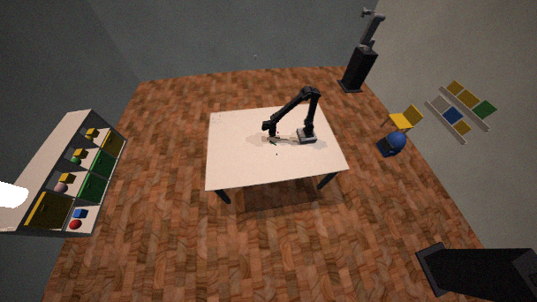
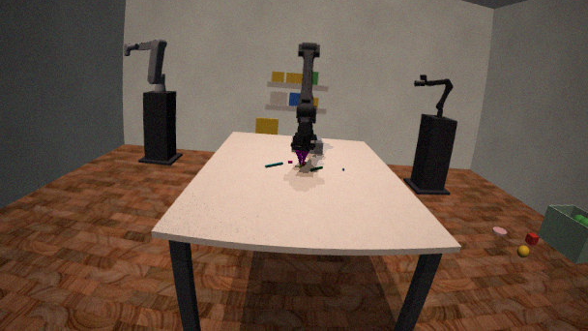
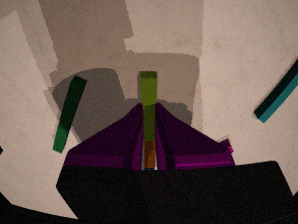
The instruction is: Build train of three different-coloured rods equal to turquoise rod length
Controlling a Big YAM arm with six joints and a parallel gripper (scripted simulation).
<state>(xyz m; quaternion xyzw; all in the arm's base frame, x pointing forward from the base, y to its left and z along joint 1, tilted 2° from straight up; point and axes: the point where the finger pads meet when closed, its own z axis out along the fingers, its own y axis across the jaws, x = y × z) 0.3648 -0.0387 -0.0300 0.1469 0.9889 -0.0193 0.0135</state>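
My gripper [image 1: 272, 136] [image 2: 302, 164] [image 3: 149, 110] points down with its purple fingers shut on the lime rod [image 3: 149, 90], low at the table. An orange rod [image 3: 149, 152] shows between the fingers, in line behind the lime rod's near end. A small bluish piece [image 3: 149, 169] shows behind the orange one, mostly hidden by the gripper. Whether these touch is hard to tell. The turquoise rod [image 2: 274, 165] [image 3: 278, 95] lies apart, slanted, at the right of the wrist view.
A green rod [image 1: 273, 143] [image 2: 316, 168] [image 3: 70, 115] lies slanted left of the fingers in the wrist view. A magenta rod [image 1: 277, 132] [image 2: 290, 162] [image 3: 228, 146] lies close to the right finger. A small blue rod [image 1: 276, 154] [image 2: 343, 169] lies left of the green one.
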